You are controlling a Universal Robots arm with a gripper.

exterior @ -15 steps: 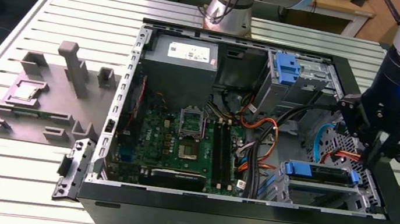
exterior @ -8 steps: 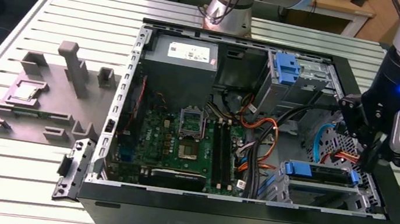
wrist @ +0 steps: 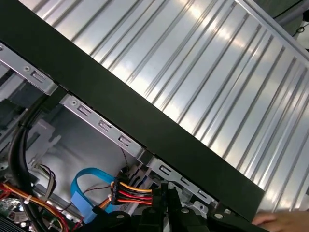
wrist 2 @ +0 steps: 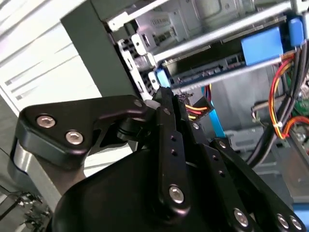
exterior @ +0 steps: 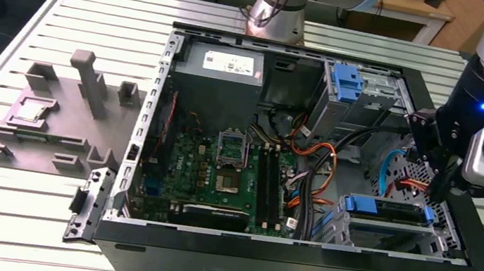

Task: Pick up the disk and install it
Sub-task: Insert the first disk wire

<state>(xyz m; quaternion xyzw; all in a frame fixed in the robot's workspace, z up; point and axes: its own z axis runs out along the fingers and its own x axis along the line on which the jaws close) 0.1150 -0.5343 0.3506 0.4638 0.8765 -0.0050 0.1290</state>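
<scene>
The disk [exterior: 395, 212] lies flat in the drive cage at the near corner of the open computer case, on the exterior view's right, with a blue rail [exterior: 368, 206] on its end. In the second wrist view the disk [wrist 2: 207, 60] sits between the cage's metal rails, a blue carrier tab [wrist 2: 260, 43] at one end. My gripper [exterior: 435, 193] hangs just above and beside the cage, by the case's side wall. Its black fingers [wrist 2: 166, 125] meet at the tips, shut with nothing between them. The gripper [wrist: 164, 192] tips show beside a red-orange-yellow power plug [wrist: 130, 193].
The grey power-supply box [exterior: 220, 68] sits at the case's far end, next to an upright blue bracket [exterior: 349, 83]. Motherboard [exterior: 218, 168] and orange cables [exterior: 314, 161] fill the middle. A grey fixture [exterior: 65, 114] stands on the slatted table. A hand [wrist: 285, 222] rests past the case wall.
</scene>
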